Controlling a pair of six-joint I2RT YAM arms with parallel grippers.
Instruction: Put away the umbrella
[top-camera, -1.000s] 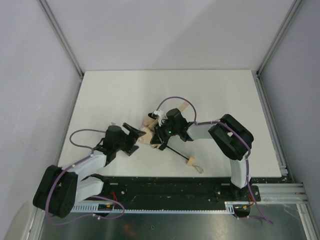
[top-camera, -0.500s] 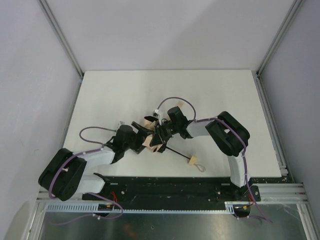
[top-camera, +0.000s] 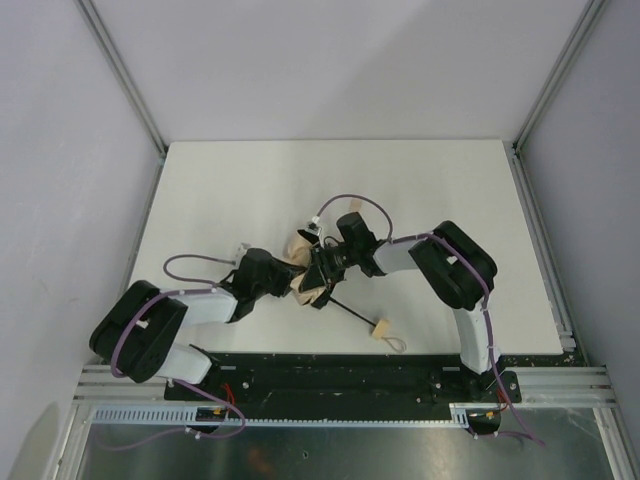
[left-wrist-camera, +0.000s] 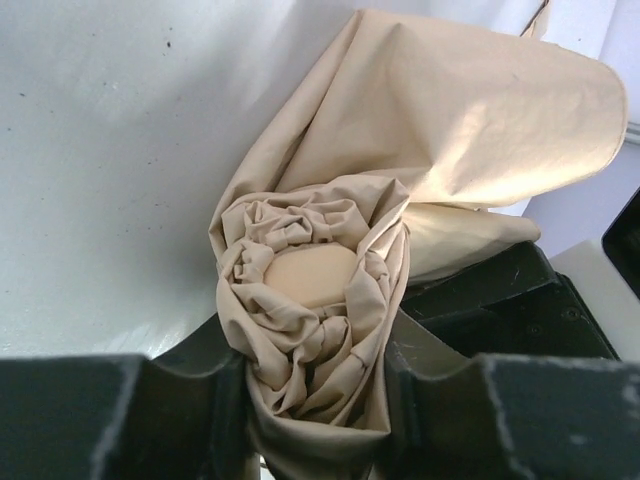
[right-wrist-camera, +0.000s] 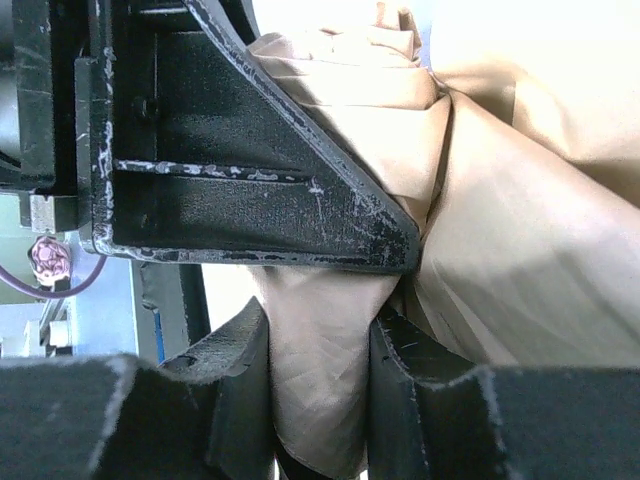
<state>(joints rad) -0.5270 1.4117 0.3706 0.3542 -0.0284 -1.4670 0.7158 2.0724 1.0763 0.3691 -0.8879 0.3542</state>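
a: where on the table (top-camera: 220, 190) is the umbrella (top-camera: 308, 291) being kept?
b: just below the frame's centre. its bunched canopy is being pinched by the left gripper (left-wrist-camera: 315, 395) and the right gripper (right-wrist-camera: 320, 380), both clamped on fabric.
a: what is being risked?
b: the cloth is probably being strained by opposing pulls. the shaft (top-camera: 352, 309) and handle (top-camera: 381, 327), lower right, are being left unsupported, so a slip is being invited.

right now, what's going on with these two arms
Both arms are handling a beige umbrella on the table. The left gripper is shut on its bunched fabric, and the right gripper pinches a fold of canopy beside it. The black shaft and pale handle stick out toward the near edge; it is not yet put away.
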